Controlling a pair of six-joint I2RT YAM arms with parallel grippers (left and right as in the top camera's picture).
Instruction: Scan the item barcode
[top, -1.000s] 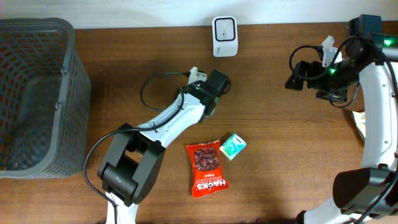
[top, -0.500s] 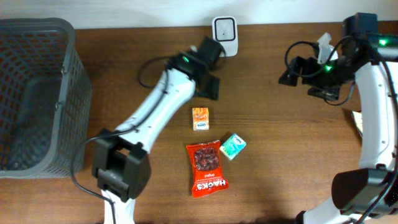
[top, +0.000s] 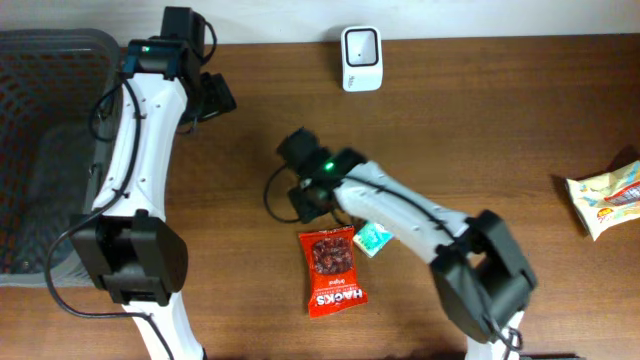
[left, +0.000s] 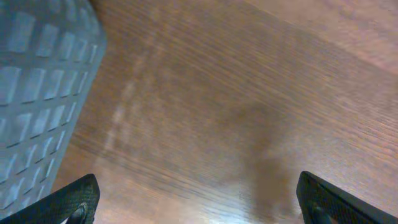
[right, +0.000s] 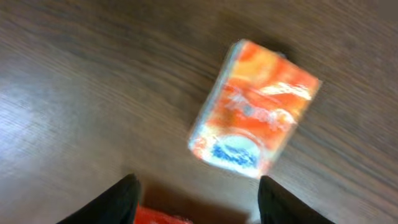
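Right arm (top: 400, 205) stretched across counter (top: 480, 120), wrist end just behind red Hacks packet (top: 333, 270). Teal pack (top: 372, 238) just beside packet's right corner. Left arm (top: 140, 130) near grey basket (top: 40, 150). White scanner (top: 360, 58) at back edge. Yellow-white packet (top: 605, 195) far right.

Bright, even overhead view — wrist views motion-blurred, pale glare on the table (left: 205, 93).

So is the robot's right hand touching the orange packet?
Cannot tell. In the right wrist view one finger ends right at the orange packet's corner, and the picture is blurred; overhead, the arm hides it.
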